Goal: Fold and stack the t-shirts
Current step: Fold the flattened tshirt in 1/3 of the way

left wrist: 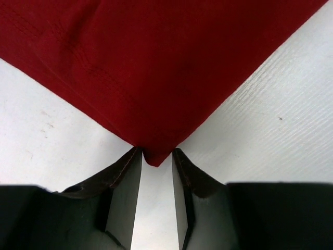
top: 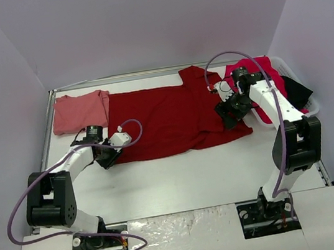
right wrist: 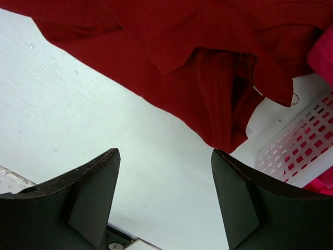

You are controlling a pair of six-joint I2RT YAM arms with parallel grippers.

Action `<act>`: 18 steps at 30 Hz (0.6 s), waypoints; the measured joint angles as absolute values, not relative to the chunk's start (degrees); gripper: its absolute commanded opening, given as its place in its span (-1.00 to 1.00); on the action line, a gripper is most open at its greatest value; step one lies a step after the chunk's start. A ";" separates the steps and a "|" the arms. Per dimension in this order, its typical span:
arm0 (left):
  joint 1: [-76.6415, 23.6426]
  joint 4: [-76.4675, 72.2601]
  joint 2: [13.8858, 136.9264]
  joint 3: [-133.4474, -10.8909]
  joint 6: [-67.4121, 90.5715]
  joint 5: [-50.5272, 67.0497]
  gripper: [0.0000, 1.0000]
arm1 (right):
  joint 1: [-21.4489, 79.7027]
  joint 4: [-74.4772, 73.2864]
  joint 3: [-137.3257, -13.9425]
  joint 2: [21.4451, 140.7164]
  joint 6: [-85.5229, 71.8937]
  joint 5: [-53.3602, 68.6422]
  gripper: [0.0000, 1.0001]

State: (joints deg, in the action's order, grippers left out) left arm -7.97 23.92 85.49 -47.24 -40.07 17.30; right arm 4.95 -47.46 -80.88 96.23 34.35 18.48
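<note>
Reading this as about 1 of 3 shirts done. Faded salmon-pink cloth t-shirt (top: pixel 79 111) sits folded at the far-left corner of the white counter (top: pixel 181 179), and I take it as the base of the stack. Dark crimson red t-shirt (top: pixel 172 115) is spread flat mid-counter, unfolded, right beside the salmon one; 1 sleeve points to the far edge and the near sleeve is bunched up by the basket. Brighter raspberry pink-red t-shirt (top: pixel 259 67) is heaped in the white perforated plastic basket (top: pixel 312 105) at far right, not started, with a black cloth item (top: pixel 297 88) next to it. Left end effector (left wrist: pixel 156 152) is released: jaws parted narrowly, tip of the crimson hem corner between them, counter visible in the gap, so no pinch. Right end effector (right wrist: pixel 164 153) is released too, jaws wide, hovering over bare counter short of the bunched sleeve, nothing in it. Left to do, my read: fold crimson, stack on salmon, then pull out raspberry, fold, stack. In the way: basket wall crowds the wrinkled sleeve (touching or not, can't tell), and the left arm's purple cable (top: pixel 131 129) loops over the shirt's near-left edge and could snag.
</note>
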 measured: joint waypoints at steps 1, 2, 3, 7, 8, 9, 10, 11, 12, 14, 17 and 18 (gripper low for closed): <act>-7.97 23.97 85.65 -47.24 -40.16 17.58 -0.83 | 4.95 -47.31 -80.40 95.98 34.28 18.46 0.36; -7.97 24.03 85.73 -47.24 -39.97 17.93 -0.95 | 4.95 -47.27 -80.07 95.68 34.24 18.37 0.36; -7.97 24.12 85.82 -47.24 -40.21 18.15 -0.95 | 4.93 -47.07 -79.57 95.24 34.26 18.22 0.38; -7.97 24.21 85.82 -47.24 -40.36 19.22 -0.95 | 4.71 -46.94 -77.45 93.36 34.63 16.53 0.47; -7.97 24.21 85.82 -47.24 -40.36 19.31 -0.95 | 4.49 -47.00 -76.90 93.19 34.79 16.32 0.47; -7.97 24.21 85.82 -47.24 -40.34 19.44 -0.95 | 4.16 -46.92 -76.27 93.14 35.14 15.99 0.47; -7.97 24.21 85.82 -47.24 -40.34 19.49 -0.95 | 3.79 -46.83 -75.61 93.14 35.46 15.70 0.46; -7.97 24.21 85.82 -47.24 -40.32 19.51 -0.95 | 3.33 -46.89 -74.85 93.34 35.88 15.40 0.45; -7.97 24.21 85.82 -47.24 -40.27 19.51 -0.95 | 2.83 -46.98 -74.28 93.56 36.27 15.33 0.45; -7.97 24.23 85.71 -47.24 -40.10 19.53 -0.95 | 1.52 -46.98 -73.60 94.52 37.04 15.25 0.44; -7.97 24.53 84.79 -47.24 -39.94 19.44 -0.95 | -0.51 -46.74 -73.30 96.75 38.15 15.35 0.44; -7.97 24.58 84.16 -47.22 -39.90 19.42 -0.95 | -1.28 -46.59 -73.03 97.51 38.65 15.40 0.44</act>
